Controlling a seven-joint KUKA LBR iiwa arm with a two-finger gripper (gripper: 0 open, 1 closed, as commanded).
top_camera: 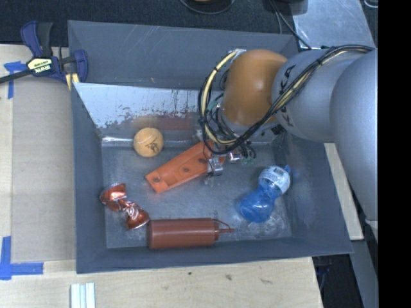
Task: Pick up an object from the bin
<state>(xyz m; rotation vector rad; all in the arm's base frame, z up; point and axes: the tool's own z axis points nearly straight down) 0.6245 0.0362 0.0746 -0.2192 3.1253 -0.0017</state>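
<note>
**While the pincer is sitting at the orange bar, the grasp is waiting to be made**

Because the arm's [334, 88] bulky wrist is hanging over the middle of the grey bin [87, 191], the pincer [214, 167] is showing just at the right end of the flat orange bar [176, 172]. The bar is a slanted plastic piece with holes in it, lying on the bin floor. The pincer is probably touching that end or hovering just beside it, but cables are crowding the spot. I cannot tell whether the pincer is open or closed. The bar itself is looking flat on the floor, not raised.

Everything else is lying around the orange bar. A tan ball [148, 141] is resting just above its left half. A crumpled copper-coloured wrapper [122, 205] is sitting off its lower left end. A dark brown bottle [183, 233] is lying on its side below the bar, and a squashed blue plastic bottle [263, 194] is lying to the bar's right, beyond the pincer.

By my reading, the task is standing at the grasping step, with the lift not yet made. The next move is calling for a firm closure across the bar's narrow right end, then a straight rise. Held at one end, the long bar is likely to droop, so the lift is needing enough height to carry its left end clear of the ball.
</note>
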